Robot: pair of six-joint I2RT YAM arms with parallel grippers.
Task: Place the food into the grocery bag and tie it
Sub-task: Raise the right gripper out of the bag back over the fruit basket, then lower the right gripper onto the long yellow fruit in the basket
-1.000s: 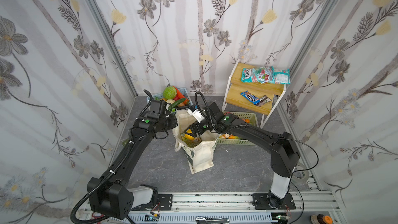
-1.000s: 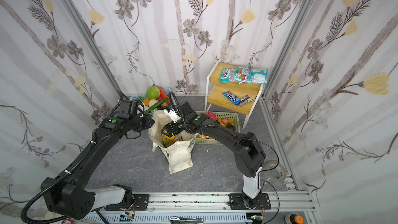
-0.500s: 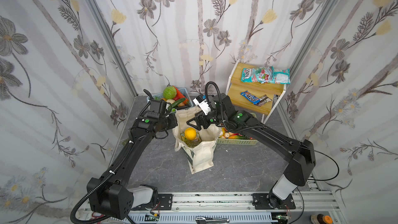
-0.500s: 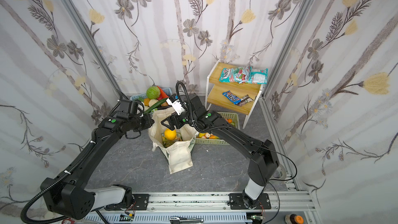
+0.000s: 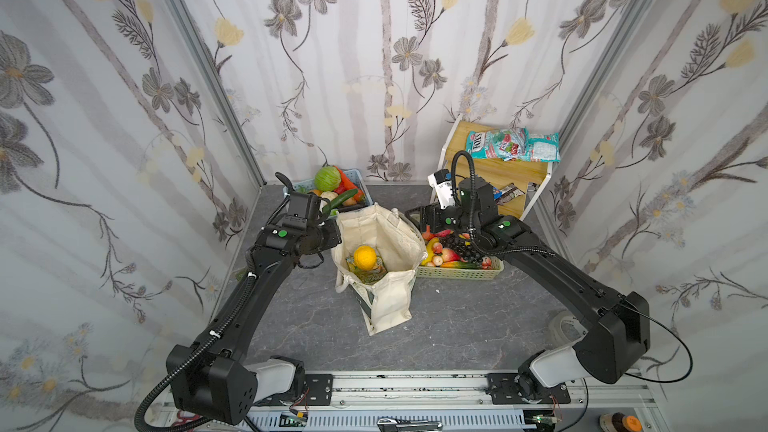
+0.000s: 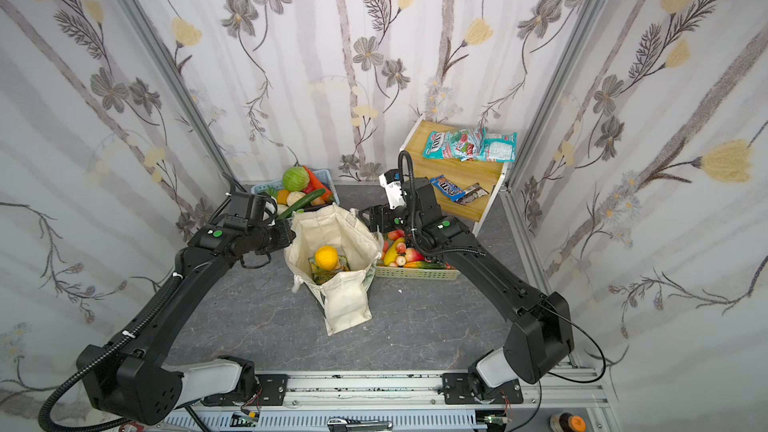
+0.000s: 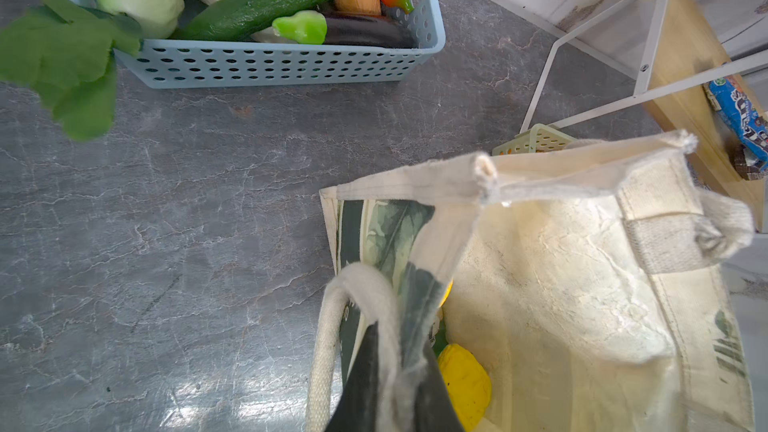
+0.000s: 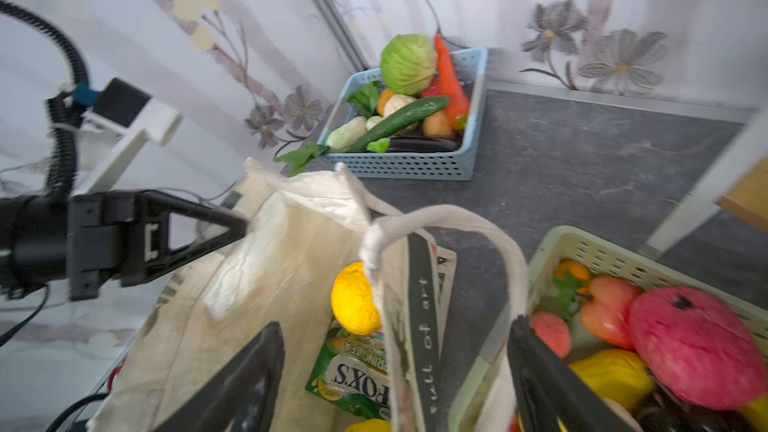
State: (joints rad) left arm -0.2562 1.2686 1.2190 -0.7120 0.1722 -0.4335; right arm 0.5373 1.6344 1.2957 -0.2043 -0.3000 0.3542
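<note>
Clearly the left tool (image 5: 336, 238) is clamped on the left rim of the grocery bag (image 5: 392, 305), pinching the cream hem just beside the root of one loop handle (image 7: 357, 280) and holding that side up. Behind it, at the far left of the counter (image 5: 457, 326), a blue basket (image 7: 270, 64) holds vegetables.

The bag stands in the middle of the counter with its mouth open. An orange (image 5: 365, 256) lies inside on a green snack packet (image 5: 370, 275), and a yellow fruit (image 7: 463, 384) lies low beside them.

The canvas looks soft and limp. Its walls would likely sag where nothing holds them, so the stitched hem and the handles are the sound places to grip. The handles look thick and rope-like, pliant enough to knot but bulky. The produce is probably light, smooth plastic that rolls easily, best taken across its middle. The packet is crinkly and likely slippery, better pinched at an edge.

At the bag's right side the right tool (image 8: 395, 324) stands wide open and holds nothing. Its jaws straddle the right wall and the other handle loop (image 8: 457, 218).

A pale green basket (image 5: 457, 274) of fruit sits touching the bag's right side.
</note>
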